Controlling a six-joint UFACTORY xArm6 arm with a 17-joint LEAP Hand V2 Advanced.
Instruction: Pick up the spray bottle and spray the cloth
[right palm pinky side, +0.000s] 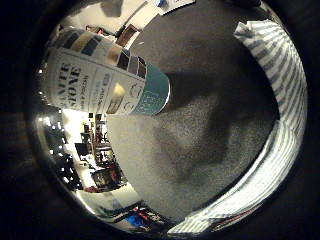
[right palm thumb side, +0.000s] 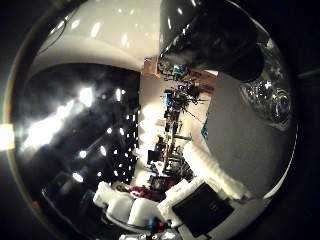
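A: Spray bottle (right palm pinky side: 107, 80) sits close to the palm of the robot hand (right palm thumb side: 150, 205), base on the grey tabletop (right palm pinky side: 200, 150). Fingers?

B: White and black parts show, but whether they grip, I cannot tell.

A: Label?

B: White with coloured squares and a teal band. A striped cloth (right palm pinky side: 280, 65) lies nearby on the tabletop.

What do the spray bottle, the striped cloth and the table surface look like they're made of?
Spray bottle: probably plastic under a glossy printed label with a teal band; a highlight glints on it.
Cloth: woven fabric, matte, with grey and white stripes and soft folds.
Table: grey and finely speckled, matte; possibly felt or a textured laminate, hard to tell.
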